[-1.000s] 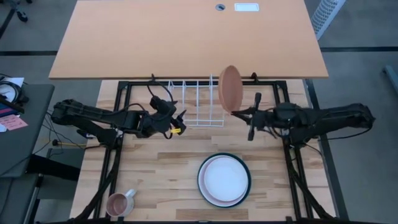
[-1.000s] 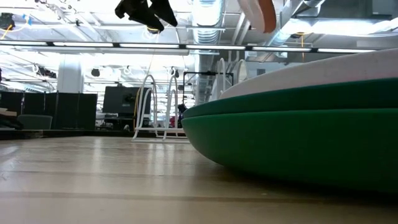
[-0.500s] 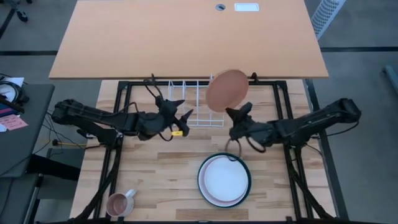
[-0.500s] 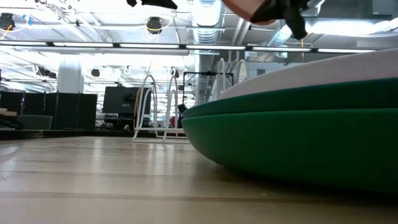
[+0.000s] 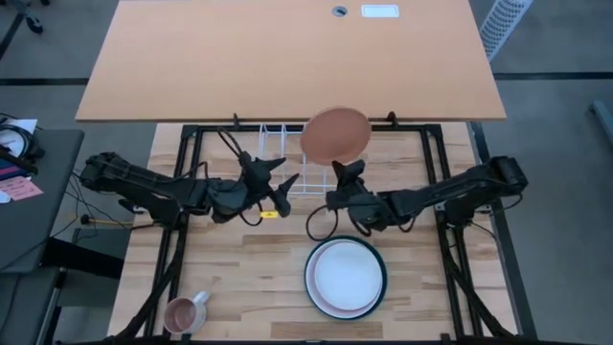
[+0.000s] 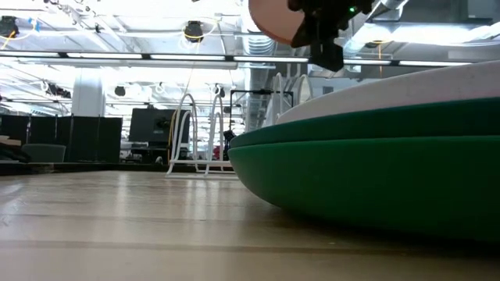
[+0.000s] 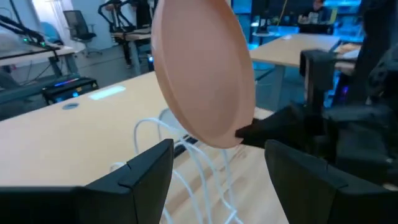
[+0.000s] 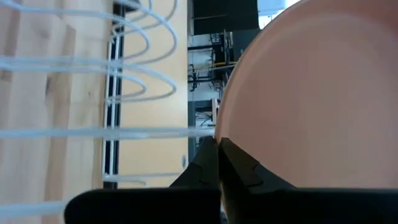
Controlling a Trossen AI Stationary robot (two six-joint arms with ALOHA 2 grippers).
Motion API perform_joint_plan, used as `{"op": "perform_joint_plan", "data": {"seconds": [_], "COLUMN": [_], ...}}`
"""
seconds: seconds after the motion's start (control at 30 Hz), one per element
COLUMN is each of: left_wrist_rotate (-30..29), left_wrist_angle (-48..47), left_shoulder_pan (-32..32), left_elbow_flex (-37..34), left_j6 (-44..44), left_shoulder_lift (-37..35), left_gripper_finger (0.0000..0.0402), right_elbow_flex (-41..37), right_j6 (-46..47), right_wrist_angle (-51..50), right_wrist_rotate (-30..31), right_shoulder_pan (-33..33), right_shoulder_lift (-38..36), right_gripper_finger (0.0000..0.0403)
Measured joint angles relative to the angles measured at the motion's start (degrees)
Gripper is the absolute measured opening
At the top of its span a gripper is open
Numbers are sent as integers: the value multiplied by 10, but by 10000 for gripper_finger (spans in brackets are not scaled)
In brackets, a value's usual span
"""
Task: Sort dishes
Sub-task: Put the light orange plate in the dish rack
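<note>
My right gripper (image 5: 345, 170) is shut on an orange-brown plate (image 5: 335, 134) and carries it in the air over the white wire rack (image 5: 287, 163). In the left wrist view the plate (image 7: 205, 68) stands tilted just ahead of my left gripper (image 7: 217, 174). That gripper is open, its fingers wide apart and touching nothing. My left gripper (image 5: 283, 178) hovers at the rack's near left. A white plate (image 5: 345, 275) lies on a pink one and a dark green one (image 6: 375, 172), stacked on the table at the near middle. My right gripper pinches the orange-brown plate's rim (image 8: 233, 130) between its two fingers, at the plate's lowest, nearest part (image 7: 239, 134). The fingers come nearly level from the table's near right. The plate is lifted clear and tilted, rising from the fingers toward the far edge, one face turned up.
A small pink mug (image 5: 185, 312) stands at the table's near left corner. A wide brown desk top (image 5: 287, 57) lies beyond the far edge. There is bare wood between the rack and the plate stack.
My right gripper has swung toward the table's left and near side, sunk somewhat and rolled. The orange-brown plate has turned from standing edge-on to showing its round face from above, and now hangs over the rack's right end. My left gripper has risen a little.
</note>
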Motion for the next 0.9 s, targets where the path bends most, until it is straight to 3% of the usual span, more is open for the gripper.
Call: {"op": "perform_joint_plan", "data": {"seconds": [0.33,0.67,0.9], "left_wrist_rotate": [-61,-108,-106], "left_wrist_angle": [-13,-16,-32], "left_shoulder_pan": [0,15,19], "left_elbow_flex": [0,0,0], "left_j6": [13,26,28], "left_shoulder_lift": [0,0,0], "left_gripper_finger": [246,244,181], "right_elbow_flex": [60,68,68], "right_j6": [5,5,5], "right_wrist_angle": [-11,-11,0], "right_wrist_rotate": [-6,-29,-36], "right_shoulder_pan": [20,26,27], "right_shoulder_lift": [53,81,81], "right_gripper_finger": [0,0,0]}}
